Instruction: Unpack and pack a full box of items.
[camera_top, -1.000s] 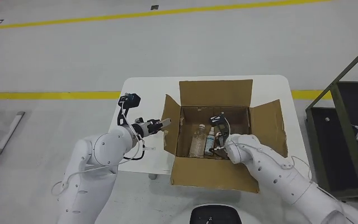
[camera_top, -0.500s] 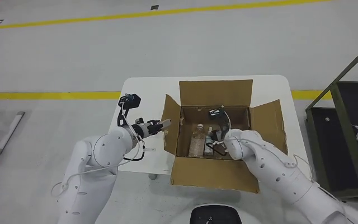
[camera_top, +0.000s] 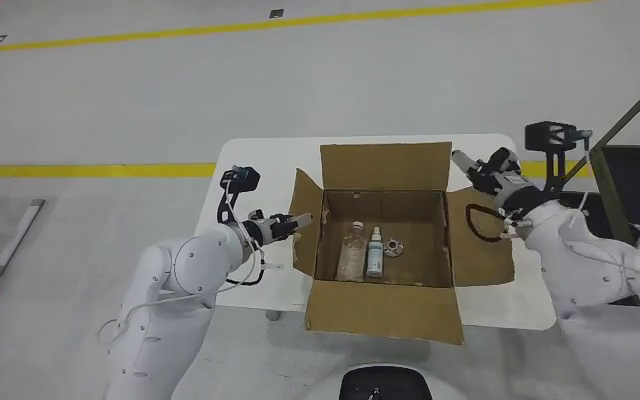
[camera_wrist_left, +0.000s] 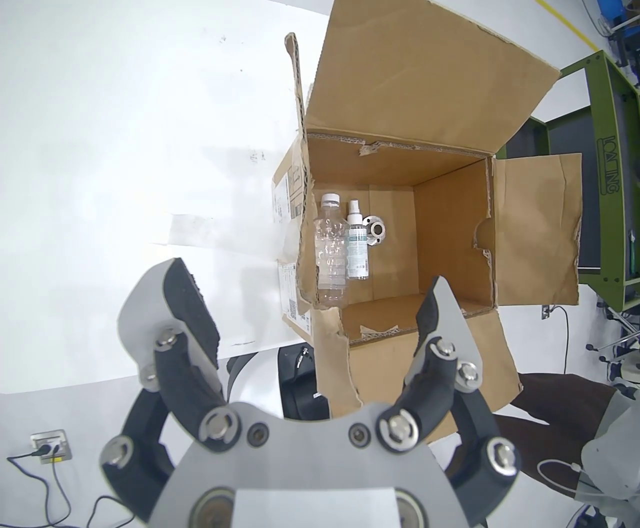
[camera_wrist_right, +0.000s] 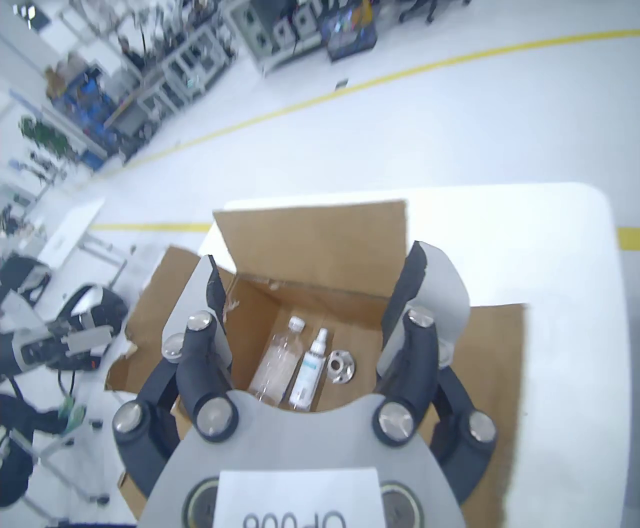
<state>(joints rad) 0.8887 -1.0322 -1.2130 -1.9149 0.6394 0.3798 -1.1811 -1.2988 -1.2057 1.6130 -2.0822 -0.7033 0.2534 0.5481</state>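
The box (camera_top: 385, 165) sits open on the white table (camera_top: 260, 160) with its flaps folded out. A green cart (camera_top: 600, 210) stands just beside the table on the robot's right. On the box floor lie a clear bottle (camera_top: 352, 252) and a spray bottle (camera_top: 374, 252) side by side (both caps pointing at the far wall). A small metal flange (camera_top: 396, 245) lies just beside the sprayer's neck.

The left flap stands nearly upright between the left gripper (camera_top: 303, 219) and the inside of the box. That gripper hovers just outside the flap, fingers spread wide and holding nothing. The right gripper (camera_top: 462, 160) hangs above the table's far right corner, past the right flap, fingers likewise wide and empty.

A second ago the right arm was down inside the box, over the sprayer and flange. It has since lifted out and swung off to the right, leaving all three items uncovered. The left gripper has barely shifted.

The left wrist view adds a torn wall edge hiding part of the clear bottle's side, labels (camera_wrist_left: 290, 200) on the box's outer wall, and a floor socket (camera_wrist_left: 47, 445) with cables. The right wrist view looks down into the box between its own fingers.
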